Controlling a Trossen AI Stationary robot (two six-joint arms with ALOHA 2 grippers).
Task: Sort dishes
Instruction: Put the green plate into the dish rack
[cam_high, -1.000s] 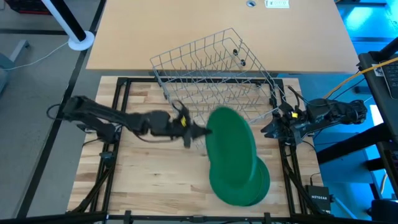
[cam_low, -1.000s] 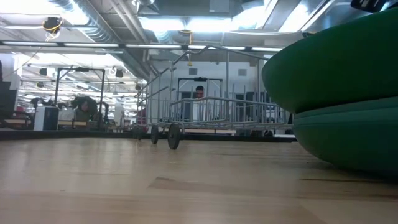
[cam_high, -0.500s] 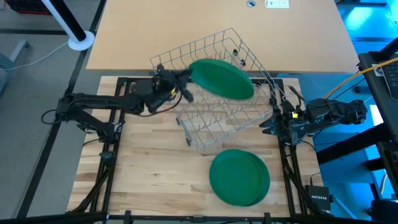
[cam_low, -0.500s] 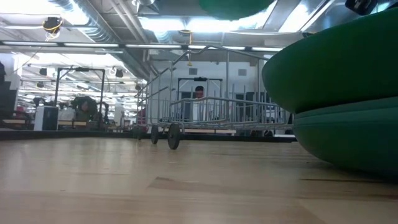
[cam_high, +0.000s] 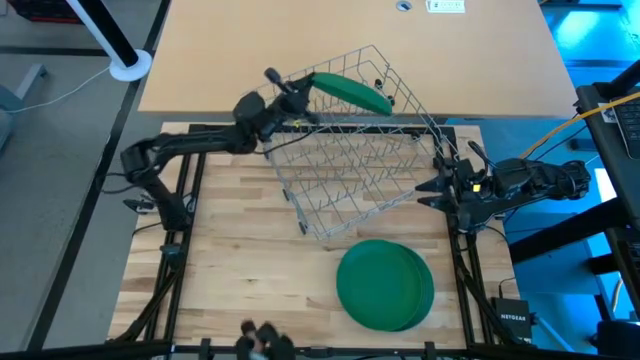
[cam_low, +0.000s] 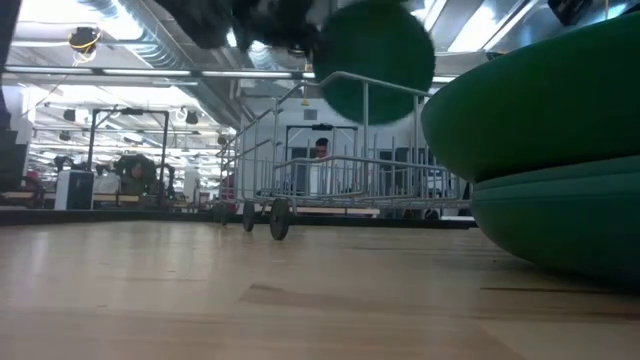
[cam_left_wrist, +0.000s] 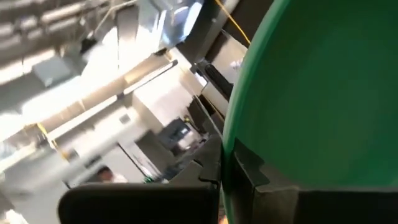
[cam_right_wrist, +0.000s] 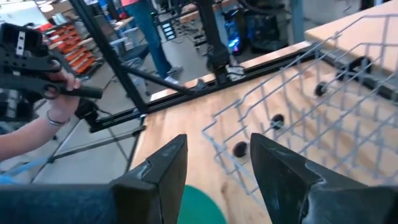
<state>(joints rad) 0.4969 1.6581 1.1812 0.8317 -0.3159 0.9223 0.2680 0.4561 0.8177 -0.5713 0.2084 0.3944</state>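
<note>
I had the left tool (cam_high: 303, 88) clenched on one plate (cam_high: 348, 90) by its rim, held tilted above the rack's (cam_high: 350, 160) far side, ready for slotting; the right tool (cam_high: 432, 185) waited released beside the rack; remaining plates (cam_high: 385, 284) lay stacked on the worktop (cam_high: 240, 260).

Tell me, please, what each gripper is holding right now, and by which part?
The left gripper is shut on a green plate, pinching its rim above the wire rack. The right gripper is open beside the rack and holds nothing.
</note>
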